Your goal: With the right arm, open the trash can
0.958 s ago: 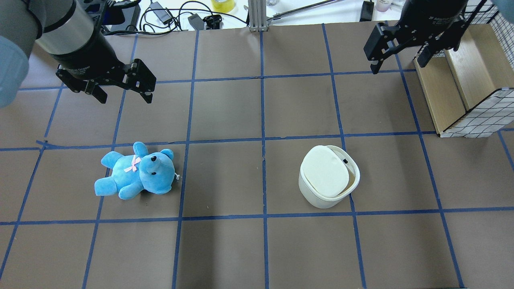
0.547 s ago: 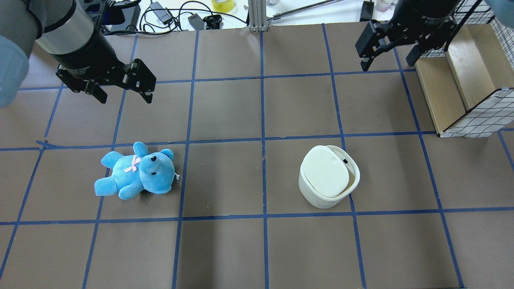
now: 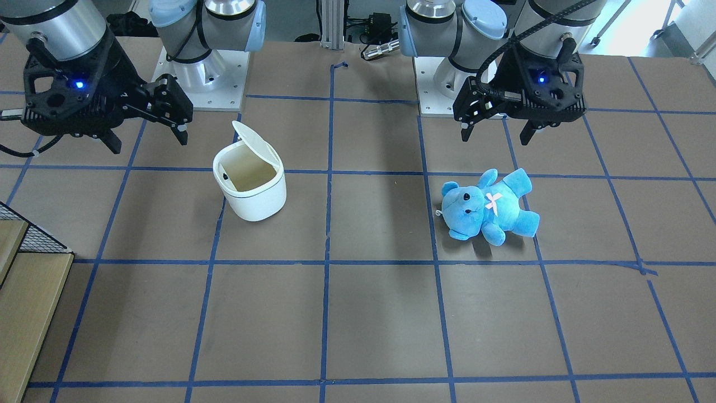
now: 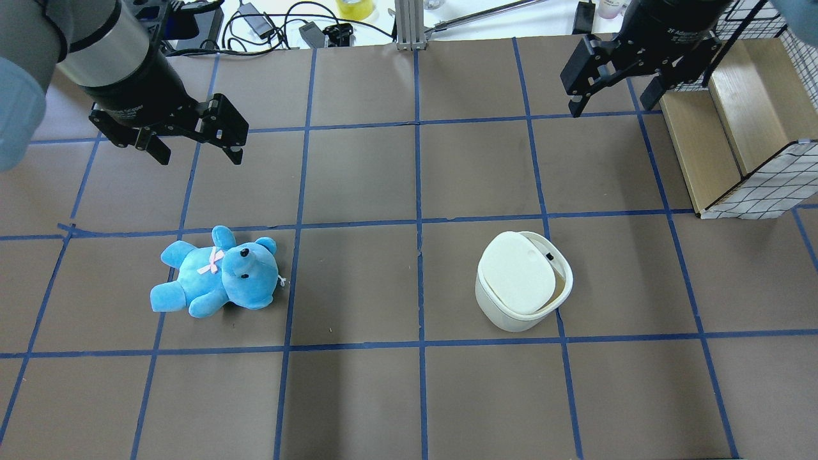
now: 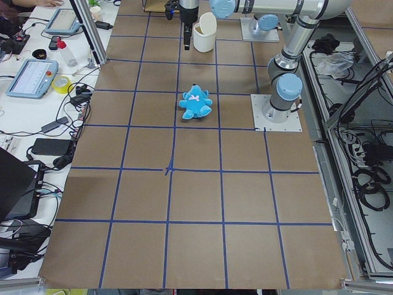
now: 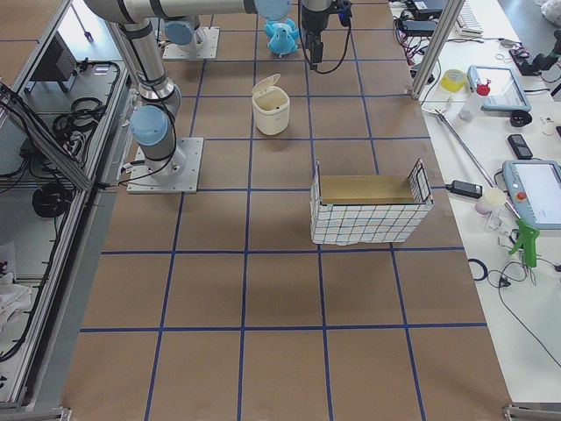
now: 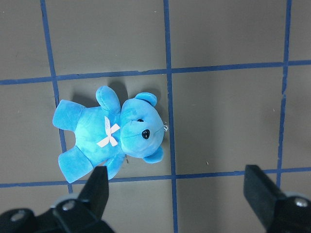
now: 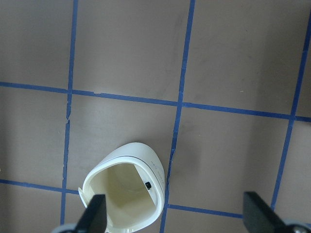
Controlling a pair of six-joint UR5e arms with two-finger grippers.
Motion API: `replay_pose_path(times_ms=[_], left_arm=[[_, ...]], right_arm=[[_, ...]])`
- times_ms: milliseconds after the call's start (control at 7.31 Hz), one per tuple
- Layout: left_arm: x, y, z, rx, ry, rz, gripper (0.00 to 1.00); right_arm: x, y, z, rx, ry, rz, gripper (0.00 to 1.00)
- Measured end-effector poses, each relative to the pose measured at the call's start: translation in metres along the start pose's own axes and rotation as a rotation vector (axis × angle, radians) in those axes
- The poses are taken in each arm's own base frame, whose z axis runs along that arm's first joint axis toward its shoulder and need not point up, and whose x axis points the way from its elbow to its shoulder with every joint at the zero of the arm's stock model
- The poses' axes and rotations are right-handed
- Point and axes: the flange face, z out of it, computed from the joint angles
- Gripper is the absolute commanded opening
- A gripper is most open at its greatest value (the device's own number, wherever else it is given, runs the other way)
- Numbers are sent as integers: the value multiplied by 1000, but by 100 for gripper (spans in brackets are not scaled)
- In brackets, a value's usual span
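The small white trash can (image 4: pixel 511 316) stands right of the table's middle. Its flip lid (image 3: pixel 254 143) is tilted up, and the beige inside (image 3: pixel 246 173) shows. The right wrist view looks down into the can (image 8: pixel 124 194). My right gripper (image 4: pixel 610 107) is open and empty. It hangs above the table well beyond the can and does not touch it; it also shows in the front view (image 3: pixel 148 143). My left gripper (image 4: pixel 199 156) is open and empty, beyond the blue teddy (image 4: pixel 217 273).
A wire basket with a wooden liner (image 4: pixel 735 128) stands at the far right, close beside my right gripper. The teddy (image 7: pixel 114 133) lies on its back at the left. Cables and tools lie past the table's far edge (image 4: pixel 287 25).
My right gripper has moved left, away from the basket. The trash can, its raised lid, the teddy and my left arm have not moved.
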Motion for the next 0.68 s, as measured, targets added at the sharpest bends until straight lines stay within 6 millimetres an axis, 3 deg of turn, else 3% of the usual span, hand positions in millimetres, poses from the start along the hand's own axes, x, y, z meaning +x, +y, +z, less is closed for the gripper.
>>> replay_pose_path(times_ms=[684], left_arm=[[0, 0, 0, 0, 0, 0, 100]], right_arm=[[-15, 8, 3, -30, 8, -30, 100]])
